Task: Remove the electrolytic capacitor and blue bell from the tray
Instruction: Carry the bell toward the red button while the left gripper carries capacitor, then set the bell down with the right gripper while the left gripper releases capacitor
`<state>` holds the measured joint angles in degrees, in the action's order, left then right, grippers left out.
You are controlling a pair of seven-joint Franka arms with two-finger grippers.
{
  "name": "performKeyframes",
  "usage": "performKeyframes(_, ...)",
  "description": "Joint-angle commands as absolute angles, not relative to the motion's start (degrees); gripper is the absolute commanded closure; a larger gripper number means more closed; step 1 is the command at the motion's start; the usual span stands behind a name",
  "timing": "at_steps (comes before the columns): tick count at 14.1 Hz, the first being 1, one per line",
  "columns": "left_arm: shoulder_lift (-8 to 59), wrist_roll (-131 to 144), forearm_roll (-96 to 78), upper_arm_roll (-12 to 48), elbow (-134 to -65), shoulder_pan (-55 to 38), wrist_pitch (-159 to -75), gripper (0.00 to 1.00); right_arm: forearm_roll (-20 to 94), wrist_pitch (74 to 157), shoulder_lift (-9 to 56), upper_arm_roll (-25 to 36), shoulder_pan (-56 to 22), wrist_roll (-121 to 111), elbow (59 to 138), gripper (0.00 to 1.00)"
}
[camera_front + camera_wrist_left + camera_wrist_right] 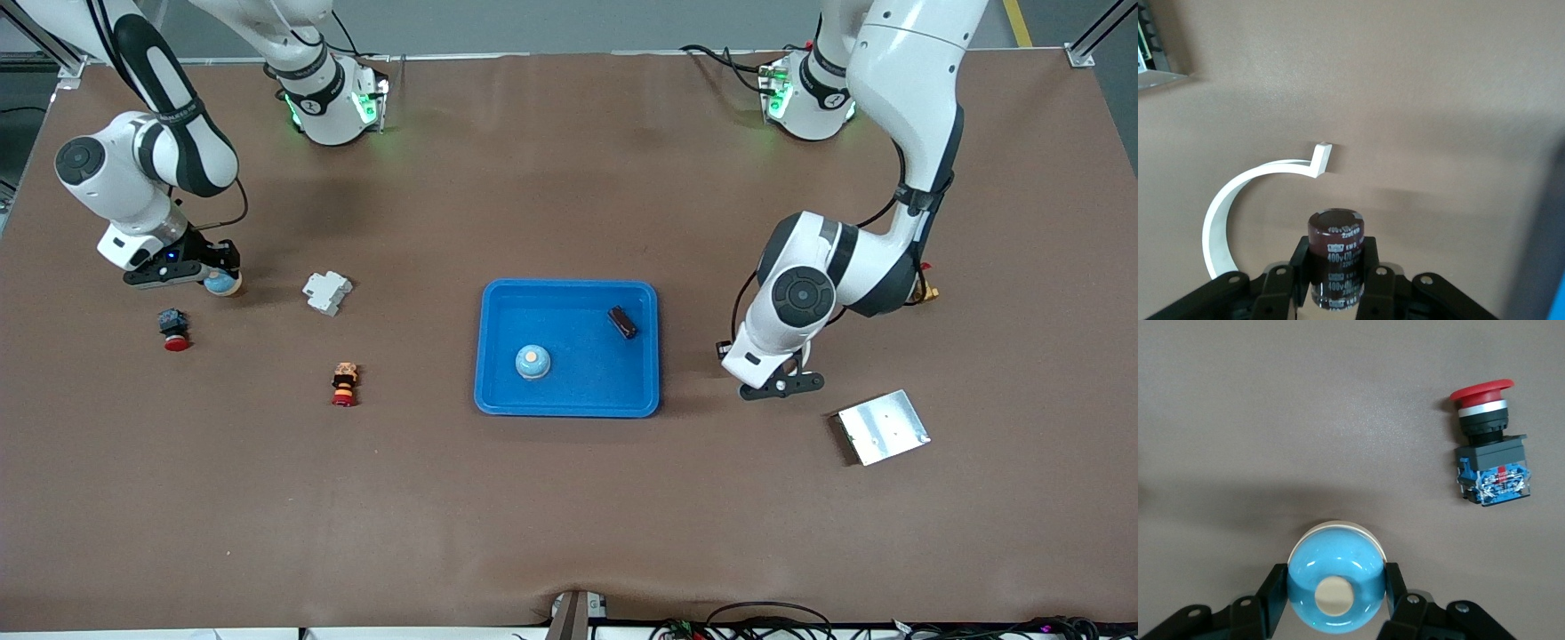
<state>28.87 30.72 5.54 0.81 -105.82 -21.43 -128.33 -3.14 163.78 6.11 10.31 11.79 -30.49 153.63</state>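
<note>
- While bare brown table [569,516] spreads wide around the shallow blue plastic tray [498,356], the left gripper [1338,280] pinches a glossy maroon cylindrical capacitor [1336,257] low over the table, beside the tray.
- The right gripper [1335,603] clamps a smooth domed blue bell [1335,587] toward the right arm's end, near a red-capped push button [1488,447].

You see a brown desk [569,516], a blue tray [569,404], a light-blue bell [1335,587] with a cream button, a dark maroon capacitor [1336,257] with white print, a red-capped switch [1488,443], and a silver plate [883,427].
</note>
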Motion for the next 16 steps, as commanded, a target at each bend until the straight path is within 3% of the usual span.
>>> performKeyframes(1, 26.2, 28.1, 7.2, 1.6, -109.6, -20.6, -130.7, 0.95, -0.5, 164.4, 6.0, 9.6, 12.0, -31.7, 153.8, 1.0)
performKeyframes(9, 24.8, 23.1, 11.0, 2.5, -117.0, -18.8, -139.0, 0.92, 4.0, 165.6, 6.0, 9.6, 9.0, -31.8, 153.7, 1.0)
performKeyframes(16, 26.8, 20.7, 14.4, 22.4, -118.6, 4.0, -140.5, 0.92, 5.6, 165.9, 8.0, 9.5, 8.0, -31.8, 153.3, 1.0)
